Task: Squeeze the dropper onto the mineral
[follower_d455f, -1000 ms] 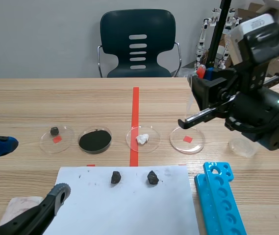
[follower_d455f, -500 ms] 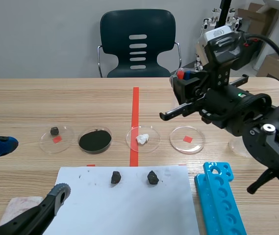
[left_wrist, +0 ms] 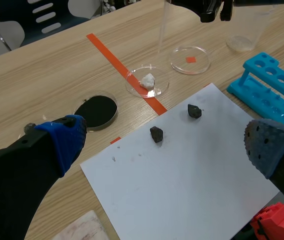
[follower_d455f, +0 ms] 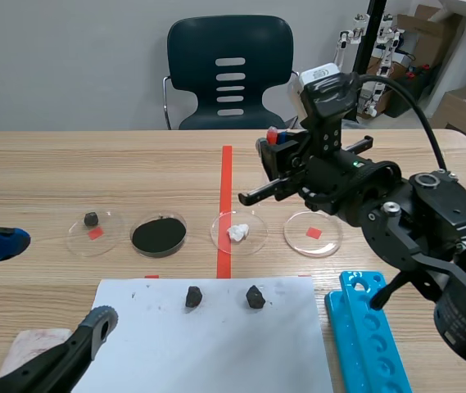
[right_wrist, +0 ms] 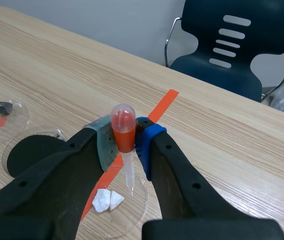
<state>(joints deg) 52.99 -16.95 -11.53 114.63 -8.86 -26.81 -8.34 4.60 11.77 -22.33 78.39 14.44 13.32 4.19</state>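
My right gripper (follower_d455f: 275, 141) is shut on a clear dropper (right_wrist: 123, 131) with a red bulb, tip pointing down. It hangs above the petri dish (follower_d455f: 253, 243) on the red tape line. That dish holds a white mineral (follower_d455f: 238, 232), which shows below the dropper's tip (right_wrist: 108, 200) in the right wrist view. From the left wrist view the dropper's tube (left_wrist: 161, 30) stands just behind the white mineral (left_wrist: 147, 80). My left gripper (follower_d455f: 52, 282) stays at the near left, open, with nothing between its fingers (left_wrist: 62, 140).
Two black rocks (follower_d455f: 194, 296) (follower_d455f: 255, 296) lie on a white paper sheet (follower_d455f: 216, 352). Dishes hold black powder (follower_d455f: 159, 235), a small dark stone (follower_d455f: 92, 219), and a red square (follower_d455f: 312, 233). A blue tube rack (follower_d455f: 368, 327) lies near right. A chair (follower_d455f: 231, 74) stands behind.
My right arm has swung left with the dropper, from above the dish with the red square to above the white mineral's dish. The left arm has not moved.
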